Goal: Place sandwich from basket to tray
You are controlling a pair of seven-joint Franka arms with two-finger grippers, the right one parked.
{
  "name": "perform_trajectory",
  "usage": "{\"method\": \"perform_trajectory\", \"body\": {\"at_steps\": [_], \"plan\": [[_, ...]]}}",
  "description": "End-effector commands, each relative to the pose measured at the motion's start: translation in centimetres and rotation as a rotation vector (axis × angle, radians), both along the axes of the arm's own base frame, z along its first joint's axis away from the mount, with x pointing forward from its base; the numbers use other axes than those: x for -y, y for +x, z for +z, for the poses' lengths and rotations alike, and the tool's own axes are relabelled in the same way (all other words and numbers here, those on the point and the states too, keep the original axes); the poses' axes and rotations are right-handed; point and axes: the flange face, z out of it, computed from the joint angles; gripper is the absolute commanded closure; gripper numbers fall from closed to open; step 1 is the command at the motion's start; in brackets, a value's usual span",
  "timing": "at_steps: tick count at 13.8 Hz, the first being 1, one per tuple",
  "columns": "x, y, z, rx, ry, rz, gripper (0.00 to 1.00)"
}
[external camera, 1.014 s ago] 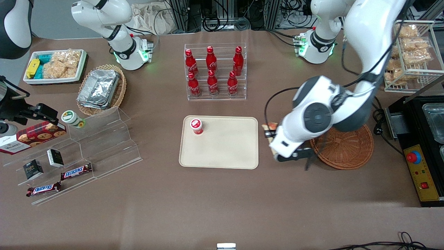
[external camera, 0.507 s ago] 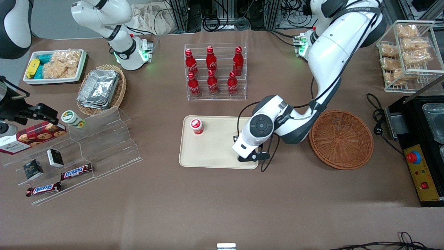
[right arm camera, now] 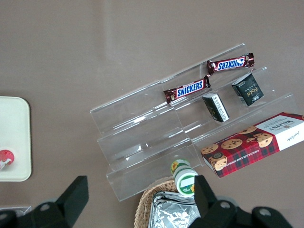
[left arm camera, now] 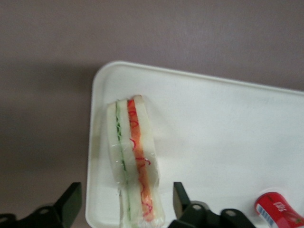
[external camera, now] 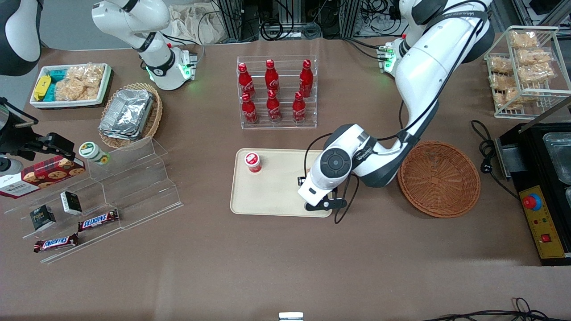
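Sandwich (left arm camera: 133,161) lies on the tray (left arm camera: 213,133), close to the rim at the end nearest the working arm, its pale bread slices and the green and orange-red filling edge turned up toward the wrist camera. The gripper (left arm camera: 124,209) hangs right over it with its fingers (left arm camera: 71,202) spread apart, one on either side of the wedge and not touching it. In the front view the arm's wrist covers the sandwich, and the gripper (external camera: 312,196) sits low over the tray (external camera: 276,196). A small red can (external camera: 253,162) stands near the tray's other end. The round wicker basket (external camera: 439,178) sits on the table just beside the tray.
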Motion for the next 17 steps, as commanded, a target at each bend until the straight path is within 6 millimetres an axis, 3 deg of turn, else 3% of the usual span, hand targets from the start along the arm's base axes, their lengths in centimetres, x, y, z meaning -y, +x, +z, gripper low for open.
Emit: {"method": "perform_trajectory", "body": {"at_steps": [1,4,6,8,12,14,17], "plan": [[-5.6,1.1,8.2,0.038,0.096,0.054,0.0],[-12.1,2.1,13.3,0.061,0.132,0.137,0.0],[-15.3,0.9,16.6,0.071,0.117,0.08,0.01],[-20.5,-0.5,19.2,0.064,0.095,0.043,0.01],[-28.4,-4.0,21.1,0.06,0.134,-0.031,0.01],[-30.7,-3.9,22.4,0.041,0.137,-0.06,0.01],[-33.5,-2.1,24.9,0.033,0.139,-0.129,0.0]]}}
